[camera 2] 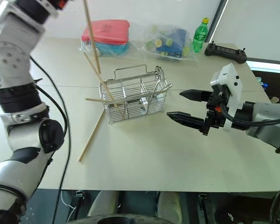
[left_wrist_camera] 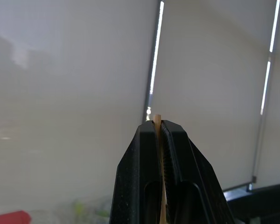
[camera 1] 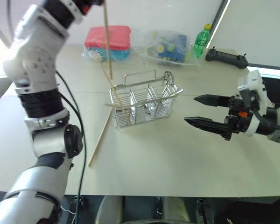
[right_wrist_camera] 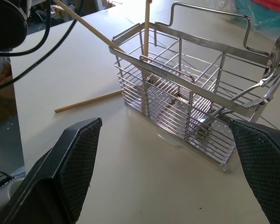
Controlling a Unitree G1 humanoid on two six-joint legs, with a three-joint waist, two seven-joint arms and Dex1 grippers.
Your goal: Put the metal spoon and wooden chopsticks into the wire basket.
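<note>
my left fingers [left_wrist_camera: 161,140] are clenched on one of the wooden chopsticks [camera 1: 107,39], which hangs nearly upright above the table [camera 1: 177,158], its lower end near the far left corner of the wire basket [camera 1: 142,102]. my right fingers [camera 1: 196,109] are spread wide and grasp nothing, hovering level just to the right of the basket, apart from it. the basket stands upright in the middle of the table. the metal spoon [right_wrist_camera: 270,63] is already in its right end compartment, the bowl sticking up above the rim and leaning against the corner. one chopstick [camera 2: 107,99] sticks out over the basket's left side, another leans slanted into its left end, and one more [camera 1: 99,140] lies flat on the table just left of the basket. at the far edge i see a red and teal box [camera 1: 108,41], a plastic bag of items [camera 1: 168,46], a green bottle [camera 1: 201,39] and a black controller [camera 1: 226,57].
</note>
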